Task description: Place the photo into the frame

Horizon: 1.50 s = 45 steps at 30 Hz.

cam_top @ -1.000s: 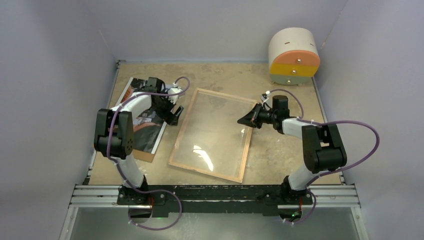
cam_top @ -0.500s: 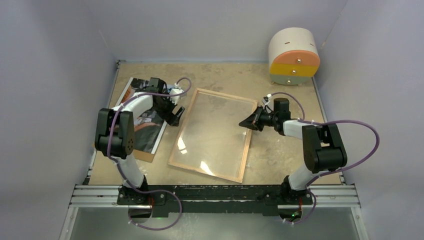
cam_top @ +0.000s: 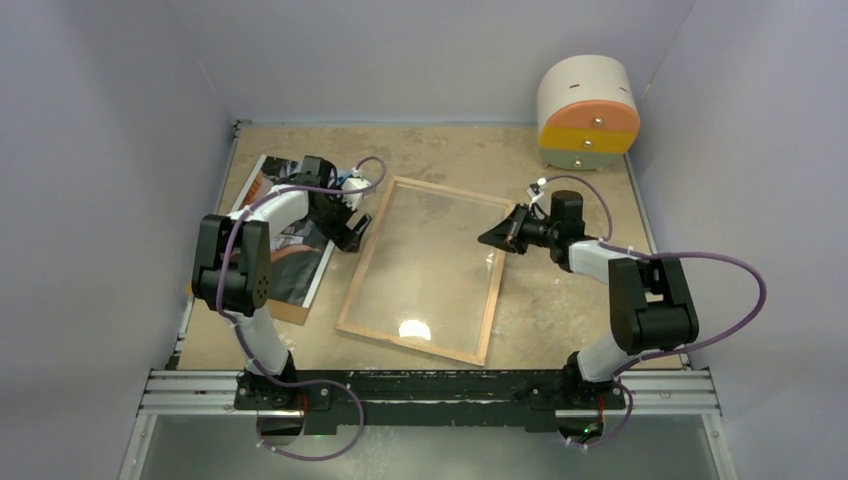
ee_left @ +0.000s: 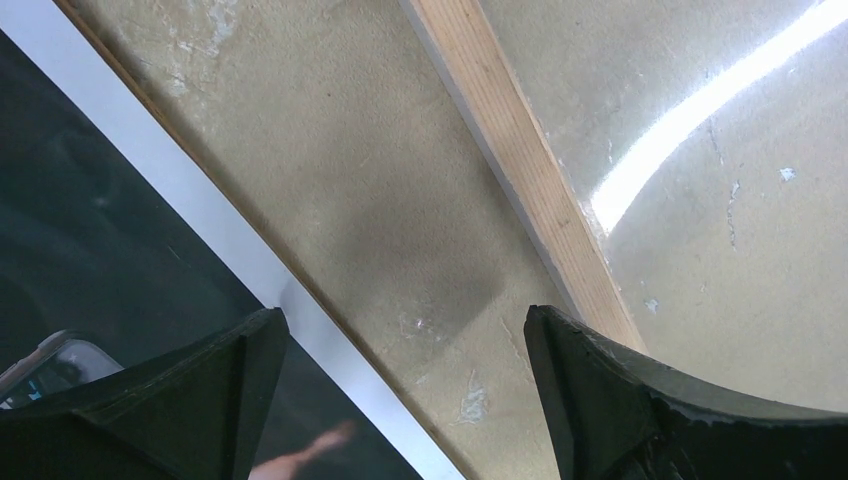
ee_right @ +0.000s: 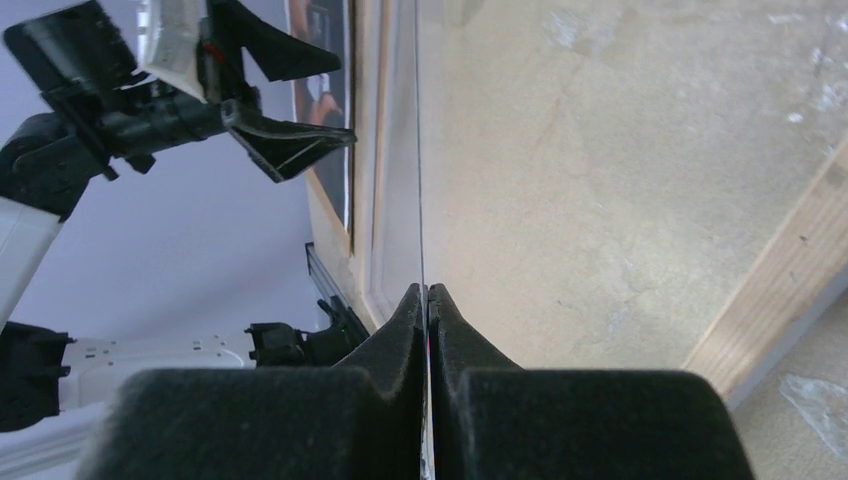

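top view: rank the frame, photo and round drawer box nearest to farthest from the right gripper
1. frame, centre of the table: the right gripper pinches its glass at the right edge
2. round drawer box, back right corner
3. photo, far left, beyond the frame

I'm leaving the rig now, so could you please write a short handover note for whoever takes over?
Left gripper: open, over the table between photo and frame, holding nothing.
Right gripper: shut on the glass pane at its right edge.
The photo lies at left on a brown hardboard sheet; the frame lies mid-table, wooden side up.
Left to do: photo into frame, not yet started.
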{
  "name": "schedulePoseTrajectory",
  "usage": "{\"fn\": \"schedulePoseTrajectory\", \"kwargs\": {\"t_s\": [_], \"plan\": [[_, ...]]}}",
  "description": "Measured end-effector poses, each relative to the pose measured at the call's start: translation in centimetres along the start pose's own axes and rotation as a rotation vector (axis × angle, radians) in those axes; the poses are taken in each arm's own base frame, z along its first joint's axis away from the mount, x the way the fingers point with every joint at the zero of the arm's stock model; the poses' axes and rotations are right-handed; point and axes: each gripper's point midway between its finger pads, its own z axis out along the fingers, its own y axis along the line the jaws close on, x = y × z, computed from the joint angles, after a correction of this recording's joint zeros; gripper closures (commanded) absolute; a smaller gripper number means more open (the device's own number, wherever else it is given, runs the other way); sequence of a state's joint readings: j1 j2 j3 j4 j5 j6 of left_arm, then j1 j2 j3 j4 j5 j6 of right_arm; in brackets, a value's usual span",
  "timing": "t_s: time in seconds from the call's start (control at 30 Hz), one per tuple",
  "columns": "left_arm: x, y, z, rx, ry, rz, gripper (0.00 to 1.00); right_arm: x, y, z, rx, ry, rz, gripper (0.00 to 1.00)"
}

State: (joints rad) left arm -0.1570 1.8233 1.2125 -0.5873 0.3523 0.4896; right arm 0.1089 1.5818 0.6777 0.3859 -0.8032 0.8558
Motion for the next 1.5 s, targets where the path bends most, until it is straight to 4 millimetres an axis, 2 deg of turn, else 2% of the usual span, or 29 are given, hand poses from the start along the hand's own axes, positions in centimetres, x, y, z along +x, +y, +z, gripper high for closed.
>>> {"fn": "schedulePoseTrajectory", "kwargs": {"t_s": [0.17,0.43,0.8,1.17,1.2,1.43,1.5], "plan": [[0.3,0.2,0.3,-0.006,0.012,-0.002,0.07,-0.5,1.8,-0.6,-0.05,-0.027,-0.063,1.0],[0.5,1.2,0.8,-0.049,0.027,0.001,0.09,-0.7,2.6,-0.6,-0.087,-0.034,-0.089,1.0],[0.4,2.1,1.2,-0.088,0.019,0.011,0.22,-1.3,3.5,-0.2,-0.152,-0.038,-0.073,1.0],[0.5,2.3,1.5,-0.108,-0.007,0.047,0.3,-1.0,1.5,1.0,-0.172,-0.028,0.088,1.0],[0.5,2.3,1.5,-0.11,-0.01,0.051,0.3,-0.9,1.4,1.0,-0.175,-0.031,0.101,0.97],[0.6,2.1,1.5,-0.114,-0.029,0.061,0.31,-0.1,1.1,0.8,-0.194,-0.03,0.152,0.33],[0.6,2.1,1.5,-0.111,-0.031,0.063,0.31,0.3,0.9,0.7,-0.18,-0.023,0.151,0.23]]}}
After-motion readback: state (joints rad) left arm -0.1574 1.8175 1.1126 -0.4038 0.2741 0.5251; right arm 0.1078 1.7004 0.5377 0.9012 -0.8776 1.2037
